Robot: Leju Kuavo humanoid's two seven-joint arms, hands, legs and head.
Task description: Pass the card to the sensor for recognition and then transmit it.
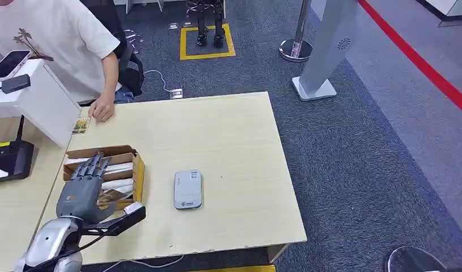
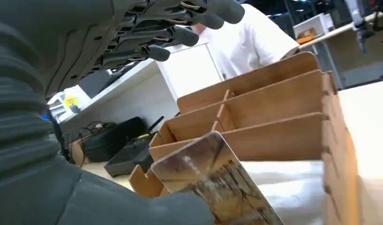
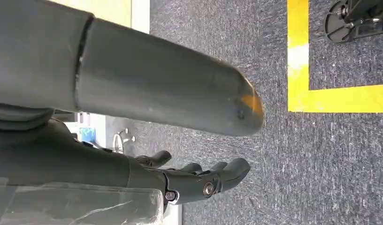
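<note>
The big table [image 1: 229,141] fills the middle of the head view. A person [image 1: 59,39] in a white shirt sits at the upper left, one hand resting on the table next to a small card [image 1: 81,126] lying flat there.

At the lower left sits a brown box [image 1: 135,170] with dividers. The robot's left hand [image 1: 81,190] reaches over it, fingers [image 1: 95,164] stretched out straight and apart. In the left wrist view a picture card [image 2: 213,183] stands tilted in the near slot of the box, right by the thumb [image 2: 147,206]. I cannot tell if the thumb presses on it yet, so the card does not look lifted.

The grey sensor [image 1: 188,189] lies flat just right of the box, in the lower middle. Nothing is on it.

The right hand [image 3: 194,180] hangs over the carpet, fingers nearly straight, holding nothing.

So the job is near its start: grab the card, show it to the sensor, then pass it on.
</note>
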